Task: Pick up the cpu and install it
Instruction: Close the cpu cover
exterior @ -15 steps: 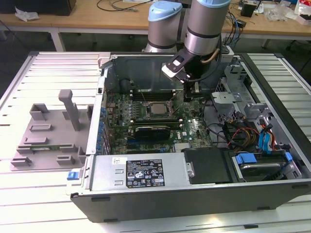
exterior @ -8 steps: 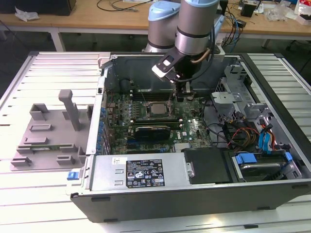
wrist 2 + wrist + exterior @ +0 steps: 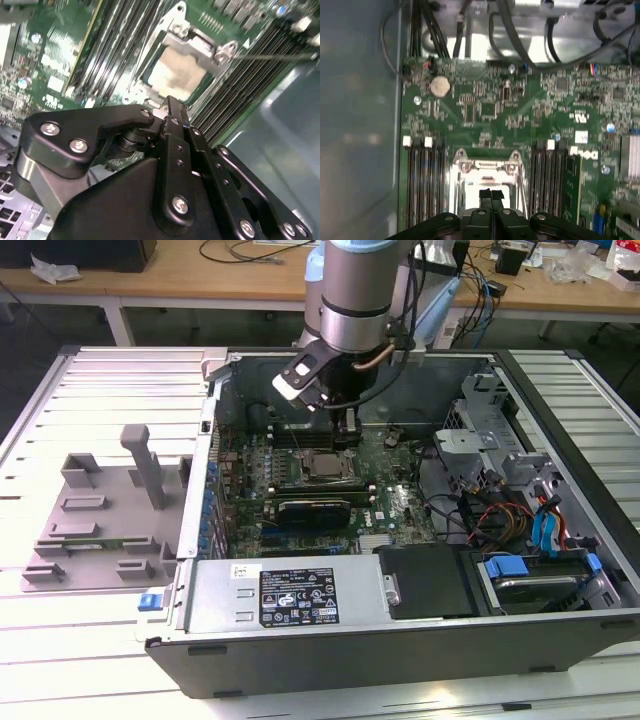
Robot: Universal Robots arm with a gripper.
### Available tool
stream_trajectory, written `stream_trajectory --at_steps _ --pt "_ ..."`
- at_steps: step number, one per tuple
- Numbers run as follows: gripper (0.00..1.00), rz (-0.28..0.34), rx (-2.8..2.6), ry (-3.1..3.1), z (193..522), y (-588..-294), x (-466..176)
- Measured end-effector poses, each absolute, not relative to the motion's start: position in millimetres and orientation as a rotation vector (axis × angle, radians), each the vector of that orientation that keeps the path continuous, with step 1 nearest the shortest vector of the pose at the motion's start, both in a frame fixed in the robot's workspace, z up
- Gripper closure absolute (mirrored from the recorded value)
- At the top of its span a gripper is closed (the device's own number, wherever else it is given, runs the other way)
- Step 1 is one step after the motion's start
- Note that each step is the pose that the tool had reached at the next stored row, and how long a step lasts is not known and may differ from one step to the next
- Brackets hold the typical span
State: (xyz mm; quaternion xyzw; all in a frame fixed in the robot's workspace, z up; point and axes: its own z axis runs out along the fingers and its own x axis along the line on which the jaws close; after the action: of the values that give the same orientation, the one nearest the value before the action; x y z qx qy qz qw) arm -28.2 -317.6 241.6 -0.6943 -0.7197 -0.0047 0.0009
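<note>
Landmark: the dark square socket frame (image 3: 296, 473) with a metal rim, set in the green motherboard (image 3: 400, 502) of an open dark grey metal computer case (image 3: 400, 660).
Cpu: the small flat square cpu (image 3: 322, 466) with a pale silver metal top lies inside the socket frame, flat and level with it. In the second wrist view its pale top (image 3: 177, 75) shows bordered by the frame's bright metal on all sides.
Arm: a silver and grey robot arm (image 3: 350, 300) comes down into the case from the far side, straight over the socket frame.
Gripper: the black linkage gripper (image 3: 491, 194) hangs just above the socket frame, its tips pointing down at the cpu's edge. Whether they touch it I cannot tell.
Jaws: pressed together, only a thin seam between the two fingertips (image 3: 485, 193), with nothing held.
Memory slots: long black memory slots (image 3: 425, 185) run along both sides of the socket frame.
Ribbed block: a long black ribbed block (image 3: 312, 510) lies just beside the socket frame, on its near side.
Coin cell: a round silver coin cell (image 3: 440, 86) sits on the board well apart from the socket frame.
Tray: a grey plastic tray (image 3: 100, 530) with an upright post stands outside the case, well off to the exterior view's left of the socket frame, on the slatted metal table (image 3: 80, 400).
</note>
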Motion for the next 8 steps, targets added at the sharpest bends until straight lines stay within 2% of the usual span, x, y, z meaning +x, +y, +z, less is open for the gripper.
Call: stream_trajectory --at_steps 8 --pt "0.89 -0.016 -2.18 -2.26 235.1 -318.0 -37.8"
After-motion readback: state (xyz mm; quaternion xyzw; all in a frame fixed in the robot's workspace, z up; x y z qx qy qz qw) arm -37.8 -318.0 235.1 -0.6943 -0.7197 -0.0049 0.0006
